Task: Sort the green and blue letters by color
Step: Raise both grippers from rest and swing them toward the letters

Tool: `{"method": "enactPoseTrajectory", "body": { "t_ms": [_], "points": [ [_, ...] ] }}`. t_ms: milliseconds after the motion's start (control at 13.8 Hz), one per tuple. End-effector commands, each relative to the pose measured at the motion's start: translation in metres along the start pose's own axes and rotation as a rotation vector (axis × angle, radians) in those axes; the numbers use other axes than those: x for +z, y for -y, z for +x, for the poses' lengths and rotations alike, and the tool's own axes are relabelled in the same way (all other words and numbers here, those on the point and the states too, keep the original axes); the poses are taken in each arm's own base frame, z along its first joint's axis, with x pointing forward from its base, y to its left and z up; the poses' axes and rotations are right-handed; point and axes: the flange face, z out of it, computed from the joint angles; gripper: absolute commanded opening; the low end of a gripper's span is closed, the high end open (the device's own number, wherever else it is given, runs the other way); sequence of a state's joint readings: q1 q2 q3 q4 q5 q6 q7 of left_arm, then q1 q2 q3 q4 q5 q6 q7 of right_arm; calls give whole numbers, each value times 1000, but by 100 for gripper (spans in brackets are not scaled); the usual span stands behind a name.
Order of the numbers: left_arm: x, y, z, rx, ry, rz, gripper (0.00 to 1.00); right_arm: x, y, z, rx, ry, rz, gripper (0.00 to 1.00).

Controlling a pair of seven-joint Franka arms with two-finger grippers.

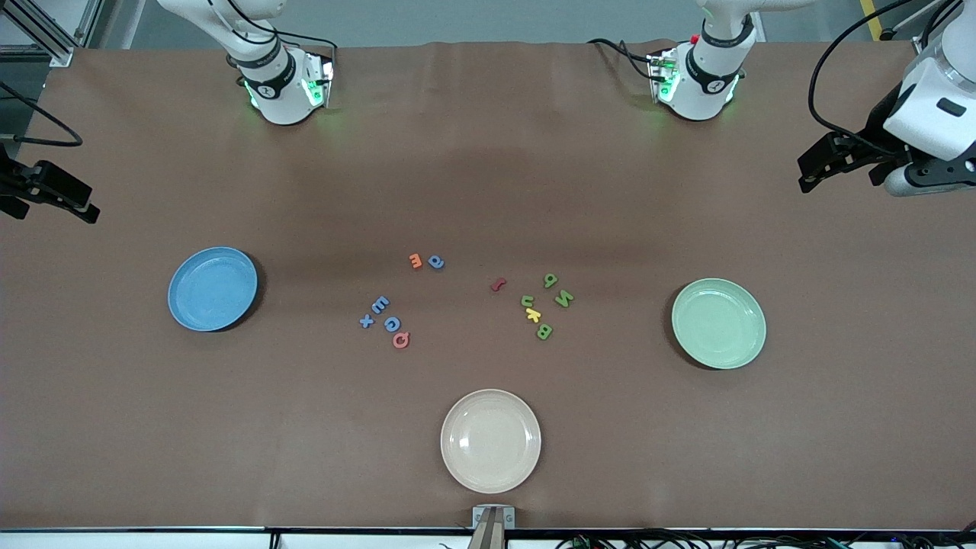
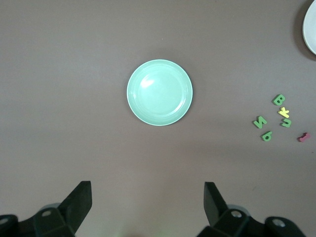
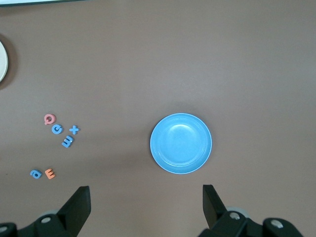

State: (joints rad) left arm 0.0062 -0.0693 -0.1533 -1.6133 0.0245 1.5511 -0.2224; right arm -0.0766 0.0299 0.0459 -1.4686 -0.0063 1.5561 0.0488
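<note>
Several blue letters (image 1: 380,305) lie mid-table toward the right arm's end, with one more blue letter (image 1: 435,261) farther from the front camera; they also show in the right wrist view (image 3: 68,142). Several green letters (image 1: 563,298) cluster toward the left arm's end (image 2: 259,122). My left gripper (image 2: 148,197) hangs open and empty, high over bare table at the left arm's end (image 1: 842,169). At the other end my right gripper (image 3: 146,197) is also open and empty, high over bare table (image 1: 34,200).
A blue plate (image 1: 213,288) sits toward the right arm's end, a green plate (image 1: 718,322) toward the left arm's end, a cream plate (image 1: 490,440) nearest the front camera. Orange (image 1: 415,261), red (image 1: 497,284), pink (image 1: 400,340) and yellow (image 1: 534,314) letters lie among the others.
</note>
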Motion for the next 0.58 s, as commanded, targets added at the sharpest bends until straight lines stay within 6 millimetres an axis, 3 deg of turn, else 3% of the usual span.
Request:
{"method": "enactPoseTrajectory", "body": {
  "t_ms": [0,363,509],
  "points": [
    [-3,0,1,8,13,1,100,-5,0,0,5,0,-15,100],
    [-5,-3,1,15,9,5,100,-3,8,0,-7,6,-12,100],
    [12,-7,6,19,42,6,100,3,25,1,-31,15,-11,100]
  ]
}}
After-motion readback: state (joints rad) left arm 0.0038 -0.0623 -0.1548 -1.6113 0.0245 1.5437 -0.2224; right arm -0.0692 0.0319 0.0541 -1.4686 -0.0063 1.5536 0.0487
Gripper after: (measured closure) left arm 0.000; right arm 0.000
